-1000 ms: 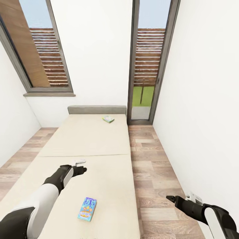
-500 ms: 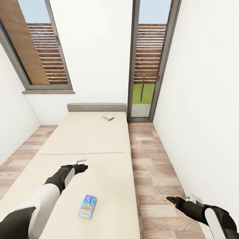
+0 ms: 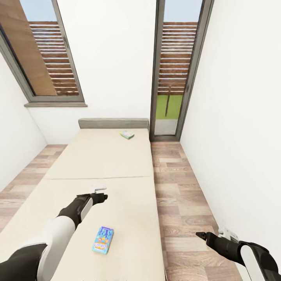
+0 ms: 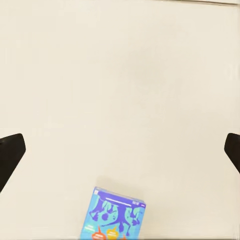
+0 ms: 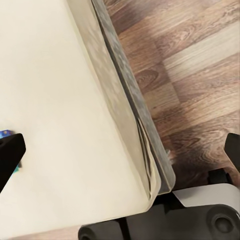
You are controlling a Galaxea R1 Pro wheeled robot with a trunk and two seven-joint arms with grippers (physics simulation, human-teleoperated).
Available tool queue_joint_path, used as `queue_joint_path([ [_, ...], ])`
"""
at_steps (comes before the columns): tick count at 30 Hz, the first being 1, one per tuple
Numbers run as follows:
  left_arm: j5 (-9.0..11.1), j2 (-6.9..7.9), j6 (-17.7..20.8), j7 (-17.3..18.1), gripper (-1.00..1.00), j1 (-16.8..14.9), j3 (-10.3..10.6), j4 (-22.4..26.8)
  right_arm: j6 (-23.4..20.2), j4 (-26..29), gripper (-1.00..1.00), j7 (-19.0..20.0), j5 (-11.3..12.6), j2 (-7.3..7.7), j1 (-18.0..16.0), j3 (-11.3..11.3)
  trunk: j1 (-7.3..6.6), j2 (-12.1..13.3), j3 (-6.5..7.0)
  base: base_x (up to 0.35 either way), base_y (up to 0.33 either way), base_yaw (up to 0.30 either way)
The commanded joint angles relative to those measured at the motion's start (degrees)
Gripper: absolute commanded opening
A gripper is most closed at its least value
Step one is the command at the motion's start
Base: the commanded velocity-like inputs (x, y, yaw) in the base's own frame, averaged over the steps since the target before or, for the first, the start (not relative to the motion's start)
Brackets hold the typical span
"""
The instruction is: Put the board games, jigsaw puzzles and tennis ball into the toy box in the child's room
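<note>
Cream bed [image 3: 101, 164] filling the middle of the room, wood floor [image 3: 183, 195] along its right edge. Left gripper [image 3: 102, 196] out over the bed's middle, fingers spread wide in the wrist view, nothing between them. Right gripper [image 3: 200, 235] low over the floor beside the bed, likewise wide apart and empty. Blue board game [image 3: 103, 239] flat near the bed's near end (partly visible under the left wrist [image 4: 112, 215]). Green board game [image 3: 127, 134] near the far right corner, by the headboard [image 3: 113, 123].

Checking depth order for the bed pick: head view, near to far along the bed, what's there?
Blue board game → left hand hovering over the mattress → green board game → grey headboard.
</note>
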State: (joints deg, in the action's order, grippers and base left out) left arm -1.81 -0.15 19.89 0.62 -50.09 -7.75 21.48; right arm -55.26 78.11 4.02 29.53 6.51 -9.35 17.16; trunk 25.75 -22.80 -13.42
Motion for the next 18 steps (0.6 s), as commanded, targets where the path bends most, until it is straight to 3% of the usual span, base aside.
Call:
queue_joint_path([
  [1, -0.2, -0.06, 0.4, 0.1, 1.0, 0.0, 0.0, 0.1, -0.3, 0.0, 1.0, 0.4, -0.4, -0.01, 0.0, 0.1, 0.03, -0.1, -0.21, 0.0, 0.0, 0.0],
  [18, 0.6, 0.07, 2.7, 0.0, 1.0, -0.2, -0.2, 0.2, -0.3, 0.0, 1.0, 0.5, -0.4, -0.01, 0.0, 0.1, 0.03, -0.1, -1.79, 0.0, 0.0, 0.0],
])
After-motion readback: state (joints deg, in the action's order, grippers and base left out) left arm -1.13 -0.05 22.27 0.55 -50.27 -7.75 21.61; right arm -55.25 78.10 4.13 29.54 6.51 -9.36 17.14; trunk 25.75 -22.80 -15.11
